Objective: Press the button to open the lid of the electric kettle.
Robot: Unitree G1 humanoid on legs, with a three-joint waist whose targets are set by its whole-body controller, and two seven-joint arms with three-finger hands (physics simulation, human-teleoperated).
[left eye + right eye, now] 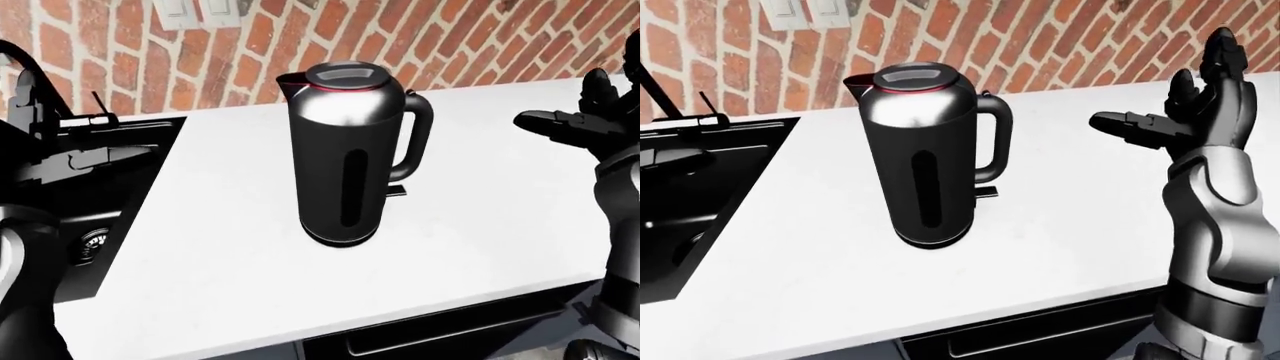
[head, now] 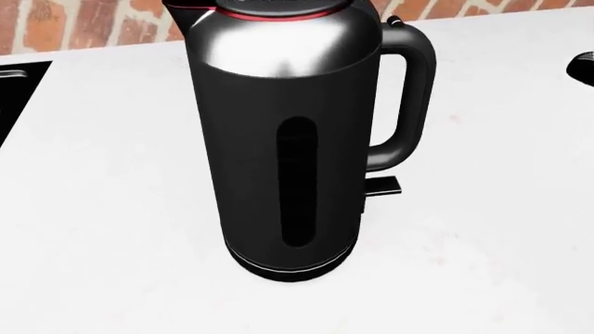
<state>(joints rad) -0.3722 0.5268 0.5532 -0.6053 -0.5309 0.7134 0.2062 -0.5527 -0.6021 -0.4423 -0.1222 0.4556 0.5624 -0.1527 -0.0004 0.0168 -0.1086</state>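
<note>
White counter (image 1: 480, 225) runs under everything; the right hand (image 1: 1185, 112) is raised over it at the right of the right-eye view, fingers spread and holding nothing, well apart from the kettle (image 1: 350, 150). The left hand is open and empty — it shows at the left edge of the left-eye view, near the sink (image 1: 100, 195). The kettle stands upright mid-counter, lid (image 1: 345, 75) shut, handle (image 1: 418, 135) turned right. The button is too small to make out — likely by the handle's top. Bring one fingertip in from the right and press straight down, not sideways, so the kettle doesn't tip. Brick wall (image 1: 400, 37) lies beyond.
</note>
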